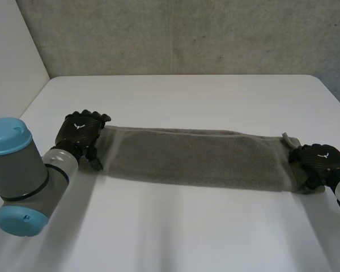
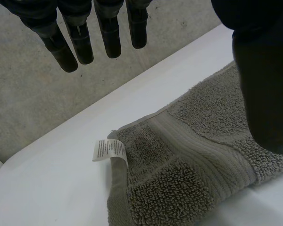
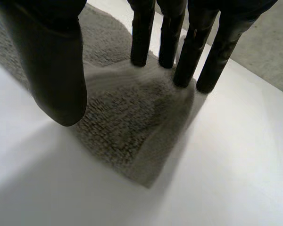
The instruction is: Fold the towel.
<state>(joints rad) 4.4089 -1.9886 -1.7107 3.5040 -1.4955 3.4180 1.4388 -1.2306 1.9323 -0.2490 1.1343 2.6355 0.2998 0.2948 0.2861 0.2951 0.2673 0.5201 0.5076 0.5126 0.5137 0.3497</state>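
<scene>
At the left end of the towel (image 1: 192,156) the left hand (image 1: 82,131) was seen, fingers (image 2: 80,44) straight and held off the thumb (image 2: 266,94), nothing clamped; the label (image 2: 108,150) corner lay beneath them. The towel was laid as a long narrow strip across the table (image 1: 175,226), between both hands. The right hand (image 1: 320,161) was set on the right end, straight fingertips (image 3: 186,66) pressed on cloth, thumb apart, no pinch made. Step judged: ends to be grasped for a crosswise fold. All layers should be pinched at each end and lifted evenly, with edges kept matched so the strip is not skewed.
</scene>
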